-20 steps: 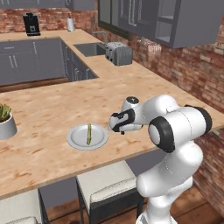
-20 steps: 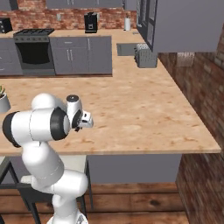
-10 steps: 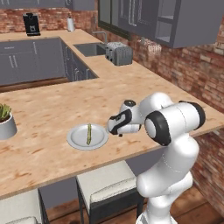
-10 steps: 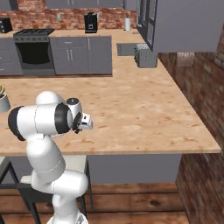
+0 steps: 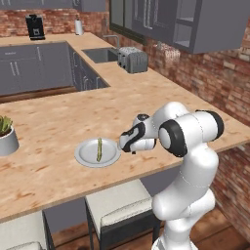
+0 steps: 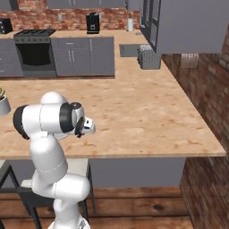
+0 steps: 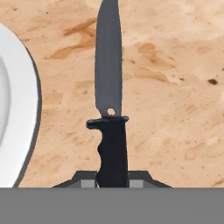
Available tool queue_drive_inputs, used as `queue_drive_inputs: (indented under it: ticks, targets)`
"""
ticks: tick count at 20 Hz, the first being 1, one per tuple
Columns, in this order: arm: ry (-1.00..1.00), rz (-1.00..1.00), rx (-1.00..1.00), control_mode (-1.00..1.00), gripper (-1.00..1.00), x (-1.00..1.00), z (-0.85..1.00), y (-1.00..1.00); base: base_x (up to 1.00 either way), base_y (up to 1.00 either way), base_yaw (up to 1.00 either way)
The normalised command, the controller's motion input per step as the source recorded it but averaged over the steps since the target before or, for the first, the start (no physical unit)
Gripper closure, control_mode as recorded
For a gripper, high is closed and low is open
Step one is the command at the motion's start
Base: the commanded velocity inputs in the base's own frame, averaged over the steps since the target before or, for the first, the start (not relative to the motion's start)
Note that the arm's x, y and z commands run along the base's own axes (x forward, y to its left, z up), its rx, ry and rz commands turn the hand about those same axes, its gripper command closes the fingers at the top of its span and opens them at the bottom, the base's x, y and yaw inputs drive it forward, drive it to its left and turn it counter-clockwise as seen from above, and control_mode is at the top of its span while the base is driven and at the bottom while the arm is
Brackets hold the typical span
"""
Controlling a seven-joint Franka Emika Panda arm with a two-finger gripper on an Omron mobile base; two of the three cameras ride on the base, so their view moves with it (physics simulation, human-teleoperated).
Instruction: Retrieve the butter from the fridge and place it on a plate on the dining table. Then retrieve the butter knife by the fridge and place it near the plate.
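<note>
My jaws were clamped on the handle of the butter knife (image 7: 109,100); in the hand view its dark blade ran from the grip toward twelve o'clock, above the wood-grain desk (image 7: 175,87). The plate (image 7: 13,109) curved in just beside it at nine o'clock, apart from the blade. From the left base view my gripper (image 5: 125,142) hung close over the desk at the plate's three o'clock rim, and the butter (image 5: 99,149) lay on the plate.
</note>
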Motion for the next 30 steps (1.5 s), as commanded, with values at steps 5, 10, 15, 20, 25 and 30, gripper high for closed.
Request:
queue_drive_inputs:
  ticks: [5, 10, 15, 20, 25, 30]
  targets:
    - [0.00, 0.00, 0.00, -1.00, 1.00, 0.08, -0.04, 0.02, 0.00, 0.00, 0.00]
    - [0.00, 0.00, 0.00, -1.00, 1.00, 0.11, -0.01, 0.06, 0.00, 0.00, 0.00]
    - [0.00, 0.00, 0.00, -1.00, -1.00, 0.12, -0.01, 0.05, 0.00, 0.00, 0.00]
    - [0.00, 0.00, 0.00, -1.00, -1.00, 0.10, 0.00, 0.01, 0.00, 0.00, 0.00]
    - [0.00, 0.00, 0.00, -1.00, -1.00, 0.02, 0.00, 0.00, 0.00, 0.00, 0.00]
    - [0.00, 0.00, 0.00, -1.00, -1.00, 0.01, 0.00, -0.07, 0.00, 0.00, 0.00]
